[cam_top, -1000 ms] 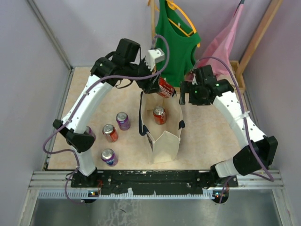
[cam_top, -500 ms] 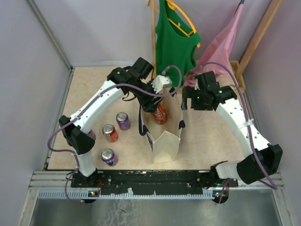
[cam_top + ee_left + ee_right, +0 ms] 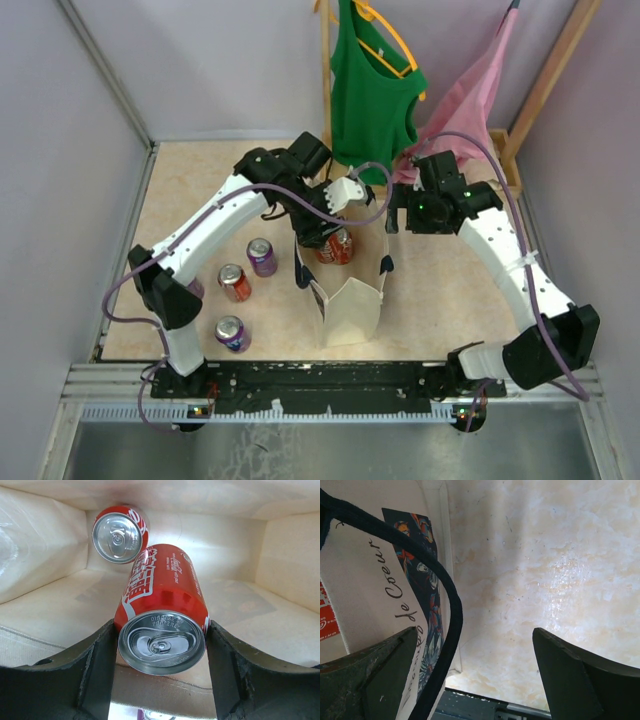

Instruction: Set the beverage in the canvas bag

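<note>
The beige canvas bag (image 3: pixel 352 298) with navy handles stands open in the middle of the table. My left gripper (image 3: pixel 322 234) reaches down into its mouth. In the left wrist view it (image 3: pixel 161 652) is shut on a red beverage can (image 3: pixel 162 600), held inside the bag above its floor. A second red can (image 3: pixel 120 534) lies further in on the bag's floor. My right gripper (image 3: pixel 394 214) is open and empty beside the bag's right rim. In the right wrist view the navy handle (image 3: pixel 449 625) and printed bag wall (image 3: pixel 365 595) lie by its left finger (image 3: pixel 375 672).
Four loose cans stand left of the bag: three purple (image 3: pixel 262 256), one red (image 3: pixel 235 282). A green tank top (image 3: pixel 372 95) and a pink garment (image 3: pixel 472 95) hang on a wooden rack behind. Grey walls close in the left, right and back.
My left gripper has come down from above the bag's far rim into the bag with the red can. My right gripper has shifted slightly at the bag's right side.
</note>
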